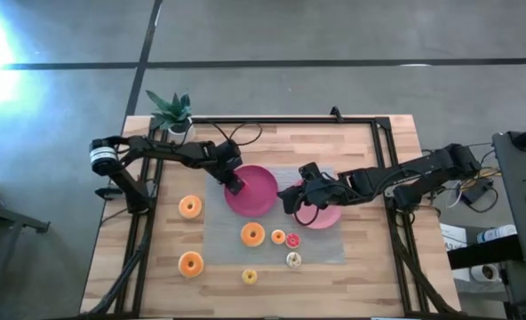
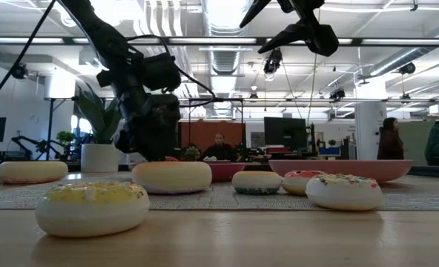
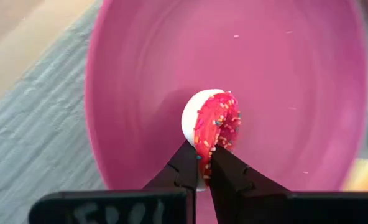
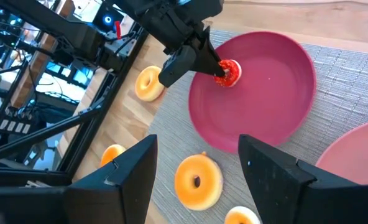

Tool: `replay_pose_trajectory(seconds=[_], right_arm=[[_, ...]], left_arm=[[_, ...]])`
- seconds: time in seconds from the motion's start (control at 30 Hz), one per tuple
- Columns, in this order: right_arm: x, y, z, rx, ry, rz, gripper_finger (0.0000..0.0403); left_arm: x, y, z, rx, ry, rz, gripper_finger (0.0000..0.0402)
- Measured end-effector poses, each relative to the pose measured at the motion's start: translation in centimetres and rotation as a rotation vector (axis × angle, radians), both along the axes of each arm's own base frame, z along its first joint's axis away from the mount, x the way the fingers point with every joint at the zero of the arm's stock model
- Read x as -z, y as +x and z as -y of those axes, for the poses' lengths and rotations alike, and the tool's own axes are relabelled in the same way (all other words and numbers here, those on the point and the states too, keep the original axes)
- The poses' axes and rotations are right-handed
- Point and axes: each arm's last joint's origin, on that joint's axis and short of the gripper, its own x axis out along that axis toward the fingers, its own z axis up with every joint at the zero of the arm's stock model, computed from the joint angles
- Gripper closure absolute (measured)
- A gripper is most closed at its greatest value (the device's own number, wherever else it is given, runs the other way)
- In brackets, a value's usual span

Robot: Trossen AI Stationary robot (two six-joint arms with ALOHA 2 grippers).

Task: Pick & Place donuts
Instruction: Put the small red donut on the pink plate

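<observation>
My left gripper [image 1: 236,185] is shut on a small pink-red sprinkled donut [image 3: 212,124] over the left pink plate [image 1: 261,197]. This also shows in the right wrist view, with the donut [image 4: 229,71] over the plate [image 4: 265,106]. My right gripper [image 1: 293,201] is open and empty, high above the mat between the two plates, and it shows at the top of the low view [image 2: 301,33]. Several donuts lie flat on the mat and table: orange ones [image 1: 190,207] [image 1: 191,264] [image 1: 252,235], small ones [image 1: 278,236] [image 1: 292,240], a cream one [image 1: 293,260] and a yellow one [image 1: 250,276]. My left gripper pinches the donut's rim [image 3: 202,160] between its two fingertips, one on the frosted face and one on the white underside. The fingers slant down from the table's left side. The donut stands on edge beyond the fingertips, over the plate's inside; whether it touches the plate I cannot tell.
A second pink plate [image 1: 327,216] lies on the grey mat [image 1: 219,227] under the right arm. A potted plant [image 1: 172,114] stands at the far left corner. Black frame rails run along the table's edges. People show in the room beyond the table [image 2: 219,148].
</observation>
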Motion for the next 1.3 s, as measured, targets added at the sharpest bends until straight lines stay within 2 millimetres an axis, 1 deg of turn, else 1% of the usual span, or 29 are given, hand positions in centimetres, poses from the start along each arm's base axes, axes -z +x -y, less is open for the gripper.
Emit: replay_pose_trajectory(seconds=[0.1, 0.27, 0.43, 0.53, 0.67, 0.77, 0.83, 0.9, 1.0, 1.1, 1.2, 1.3], right_arm=[[0.0, 0.0, 0.0, 0.0, -0.002, -0.001, 0.0186], [0.0, 0.0, 0.1, -0.002, -0.007, -0.007, 0.0186], [0.1, 0.0, 0.3, -0.001, -0.013, -0.009, 0.0186], [0.0, 0.0, 0.4, -0.002, -0.02, -0.012, 0.0186], [0.1, 0.1, 0.6, -0.01, -0.016, -0.015, 0.0186], [0.1, 0.1, 0.6, -0.02, -0.018, -0.017, 0.0186], [0.1, 0.1, 0.5, -0.06, -0.015, -0.027, 0.0186], [0.3, -0.1, 0.3, -0.123, -0.011, -0.062, 0.0186], [1.3, -0.4, -0.4, -0.239, -0.017, -0.167, 0.0186], [3.0, -0.7, -1.7, -0.321, -0.026, -0.294, 0.0189], [4.7, -0.2, -3.9, -0.438, -0.044, -0.354, 0.0195], [6.5, 0.5, -6.6, -0.562, -0.095, -0.404, 0.0202]], left_arm=[[0.0, -0.3, 0.0, -0.004, 0.047, -0.039, 0.0397], [-0.2, -0.5, 0.0, -0.01, 0.065, -0.047, 0.039], [-1.4, -0.7, 0.0, -0.027, 0.091, -0.043, 0.0354], [-2.3, -1.0, -0.1, -0.045, 0.15, -0.052, 0.0332], [-2.6, -1.3, -0.2, -0.047, 0.194, -0.073, 0.0309], [-2.7, -1.6, -0.1, -0.054, 0.204, -0.095, 0.0296], [-2.9, -1.9, 0.1, -0.05, 0.204, -0.106, 0.0291], [-3.5, -2.1, 0.5, -0.009, 0.226, -0.099, 0.029], [-4.9, -2.3, 1.6, 0.088, 0.28, -0.035, 0.029], [-6.3, -2.6, 2.6, 0.129, 0.315, 0.024, 0.0289], [-7.2, -3.0, 3.3, 0.142, 0.329, 0.067, 0.0289], [-7.9, -3.4, 3.9, 0.152, 0.334, 0.097, 0.0289]])
